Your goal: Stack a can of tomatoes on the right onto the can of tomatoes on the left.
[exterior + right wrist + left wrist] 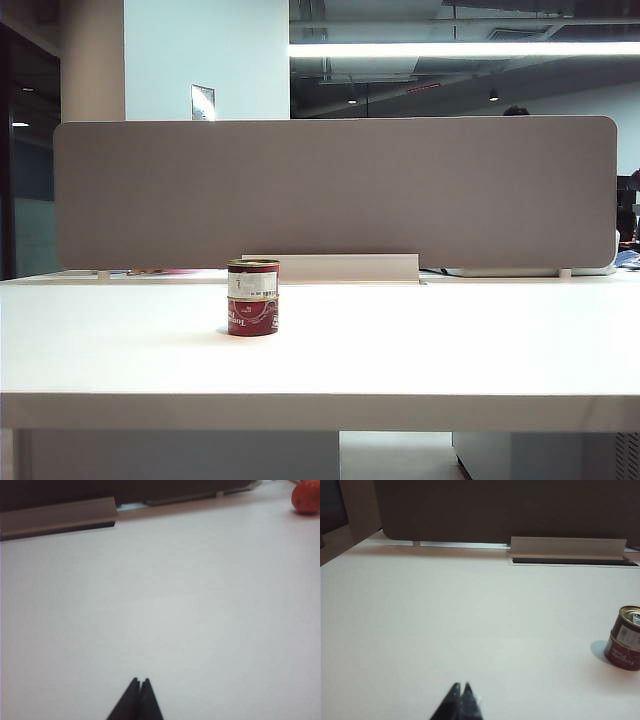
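Both the left gripper (460, 686) and right gripper (139, 681) sit clenched and empty, well apart from the stacked tomato cans (253, 297).

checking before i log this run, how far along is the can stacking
It looks done: the upper tomato can sits upright on the lower tomato can, left of centre on the table. Nothing is in hand: the left gripper and right gripper have their fingers shut on nothing, both clear of the stack. Nothing visible is left.
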`<action>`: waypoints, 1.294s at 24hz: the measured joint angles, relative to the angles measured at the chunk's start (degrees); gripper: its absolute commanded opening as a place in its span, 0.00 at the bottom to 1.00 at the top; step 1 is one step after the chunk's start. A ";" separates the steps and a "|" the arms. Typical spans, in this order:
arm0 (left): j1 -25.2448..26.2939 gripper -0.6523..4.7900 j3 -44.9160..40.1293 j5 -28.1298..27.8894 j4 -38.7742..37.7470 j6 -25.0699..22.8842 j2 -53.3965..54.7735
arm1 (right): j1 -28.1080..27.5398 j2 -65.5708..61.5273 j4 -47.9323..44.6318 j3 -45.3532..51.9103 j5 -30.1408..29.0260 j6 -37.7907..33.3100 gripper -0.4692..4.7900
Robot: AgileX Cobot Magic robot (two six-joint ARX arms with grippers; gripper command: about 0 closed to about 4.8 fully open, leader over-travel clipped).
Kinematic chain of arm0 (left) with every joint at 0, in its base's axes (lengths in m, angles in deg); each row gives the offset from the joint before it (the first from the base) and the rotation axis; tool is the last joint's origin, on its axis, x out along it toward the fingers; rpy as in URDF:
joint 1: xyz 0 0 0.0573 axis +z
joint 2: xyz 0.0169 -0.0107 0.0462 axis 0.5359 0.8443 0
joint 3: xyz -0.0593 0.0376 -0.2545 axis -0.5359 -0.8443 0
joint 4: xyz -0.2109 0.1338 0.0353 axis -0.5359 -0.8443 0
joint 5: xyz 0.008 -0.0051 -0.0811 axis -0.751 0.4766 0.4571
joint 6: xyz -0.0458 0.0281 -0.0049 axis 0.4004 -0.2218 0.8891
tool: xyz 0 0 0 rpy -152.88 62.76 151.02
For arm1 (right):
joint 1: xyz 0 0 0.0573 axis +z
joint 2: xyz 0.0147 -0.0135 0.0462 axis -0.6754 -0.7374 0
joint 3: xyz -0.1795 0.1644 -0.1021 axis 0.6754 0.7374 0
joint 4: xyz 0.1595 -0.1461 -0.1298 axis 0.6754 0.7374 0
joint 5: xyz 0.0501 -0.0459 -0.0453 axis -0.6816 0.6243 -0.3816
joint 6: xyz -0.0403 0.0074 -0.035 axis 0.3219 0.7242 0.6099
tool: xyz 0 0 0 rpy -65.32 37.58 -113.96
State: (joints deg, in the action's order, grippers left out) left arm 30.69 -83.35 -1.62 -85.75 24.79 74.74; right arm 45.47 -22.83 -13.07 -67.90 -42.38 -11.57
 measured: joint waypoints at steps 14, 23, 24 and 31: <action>0.00 0.11 0.00 0.02 0.00 0.00 0.02 | -1.01 0.00 -2.25 0.04 -2.51 1.90 0.08; 0.00 0.11 0.00 0.02 0.00 0.00 0.02 | -1.01 0.00 -1.79 0.04 -2.51 1.90 0.08; 0.00 0.11 0.00 0.02 0.00 0.00 0.02 | -1.01 0.00 -1.64 0.04 -2.51 1.90 0.08; 0.00 0.11 0.00 0.02 0.00 0.00 0.02 | -1.01 0.00 -1.68 0.04 -2.54 1.90 0.08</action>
State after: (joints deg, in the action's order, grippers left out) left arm 30.69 -83.35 -1.60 -85.75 24.79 74.76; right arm 44.47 -22.83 -14.75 -67.86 -44.92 -9.67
